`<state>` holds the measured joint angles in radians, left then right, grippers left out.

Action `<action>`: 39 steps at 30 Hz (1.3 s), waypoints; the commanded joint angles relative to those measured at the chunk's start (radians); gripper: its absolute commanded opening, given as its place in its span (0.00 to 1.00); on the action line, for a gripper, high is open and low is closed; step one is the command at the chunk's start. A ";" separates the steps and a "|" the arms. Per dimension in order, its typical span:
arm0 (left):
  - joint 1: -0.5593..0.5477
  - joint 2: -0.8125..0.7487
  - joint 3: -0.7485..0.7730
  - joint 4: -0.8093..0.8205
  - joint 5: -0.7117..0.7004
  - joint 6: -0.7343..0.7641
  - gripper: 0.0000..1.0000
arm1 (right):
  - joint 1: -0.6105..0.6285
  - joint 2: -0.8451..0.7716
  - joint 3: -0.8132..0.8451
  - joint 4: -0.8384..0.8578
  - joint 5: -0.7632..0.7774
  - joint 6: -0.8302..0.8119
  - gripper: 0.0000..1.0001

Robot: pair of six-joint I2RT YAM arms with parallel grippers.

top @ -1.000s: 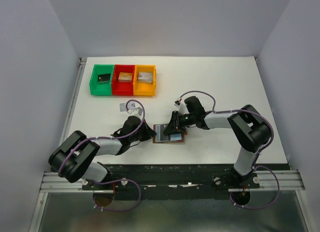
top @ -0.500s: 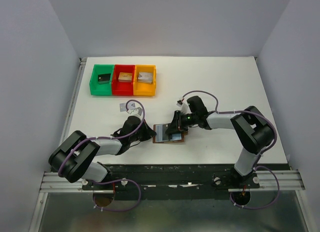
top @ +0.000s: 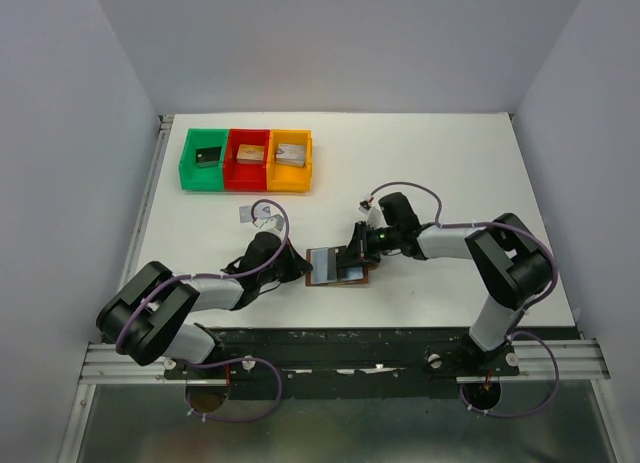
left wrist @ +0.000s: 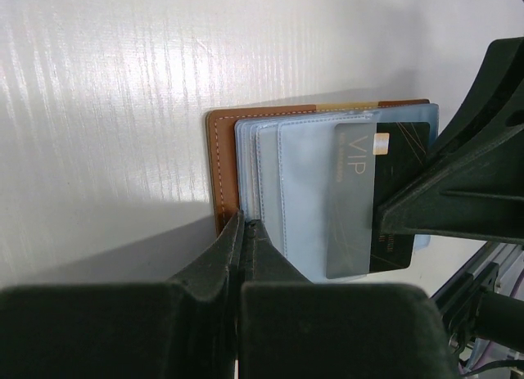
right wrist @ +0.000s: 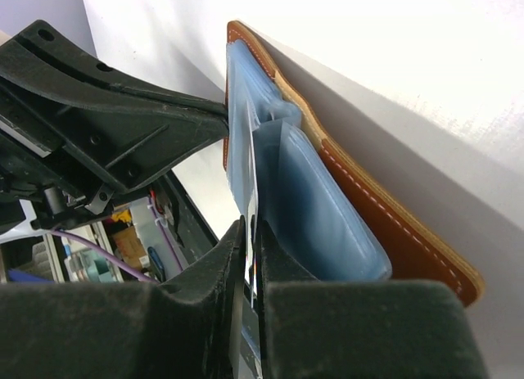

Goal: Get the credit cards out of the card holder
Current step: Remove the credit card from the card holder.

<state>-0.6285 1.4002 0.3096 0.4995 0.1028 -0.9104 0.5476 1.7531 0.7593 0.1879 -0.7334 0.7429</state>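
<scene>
The right pincer (right wrist: 248,232) has its two fingers almost pressed together. A thin card (right wrist: 246,334) sits edge-on between them, so it is pinching that card. I cannot tell from there which card it is.

The left pincer (left wrist: 243,225) has its fingers pressed flat together. Its tips touch the left edge of the card holder (left wrist: 221,166). I cannot tell if a thin flap is caught between them.

From the left wrist, one card sticks partly out of the light blue pocket on the right side. Its end under the pocket looks grey, with "VIP" on it. The card is black, with a little gold square. The dark finger of the right pincer covers part of the black card.

From above, the card holder (top: 328,265) lies open and flat on the white table (top: 450,163). It is close to the near edge, in the middle. The left pincer (top: 298,267) is at its left side and the right pincer (top: 353,255) is at its right side.

Far away on the left are three trays in a row, touching. The green tray (top: 190,168) holds a black block (top: 207,156). The red tray (top: 248,175) holds a tan block (top: 250,152). The orange tray (top: 290,178) holds a grey block (top: 290,152).
</scene>
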 commanded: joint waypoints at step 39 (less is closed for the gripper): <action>0.003 -0.116 -0.041 -0.151 -0.011 0.074 0.29 | -0.074 -0.357 0.057 -0.433 0.206 -0.236 0.00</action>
<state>-0.6285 1.3293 0.2726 0.4595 0.0975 -0.8970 0.4778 1.4757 0.7631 -0.1001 -0.5949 0.6079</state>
